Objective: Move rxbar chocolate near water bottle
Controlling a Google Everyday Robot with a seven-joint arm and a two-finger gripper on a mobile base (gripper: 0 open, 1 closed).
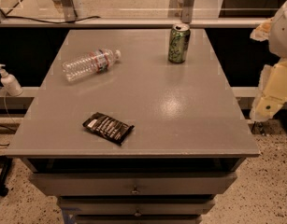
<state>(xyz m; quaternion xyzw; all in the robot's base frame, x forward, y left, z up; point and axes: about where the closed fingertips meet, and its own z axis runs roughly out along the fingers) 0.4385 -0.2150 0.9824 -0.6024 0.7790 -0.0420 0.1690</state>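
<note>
The rxbar chocolate (pixel 108 128) is a flat dark wrapper with white lettering, lying near the front left of the grey table (pixel 180 111). The water bottle (pixel 90 64) is clear with a white cap and a red-blue label, lying on its side at the back left, well apart from the bar. My gripper (pixel 266 107) hangs with the pale arm beyond the table's right edge, far from both and holding nothing that I can see.
A green drink can (pixel 179 43) stands upright at the back right of the table. A white pump dispenser bottle (pixel 9 81) stands on a ledge to the left. Drawers (pixel 133 186) sit below the table's front edge.
</note>
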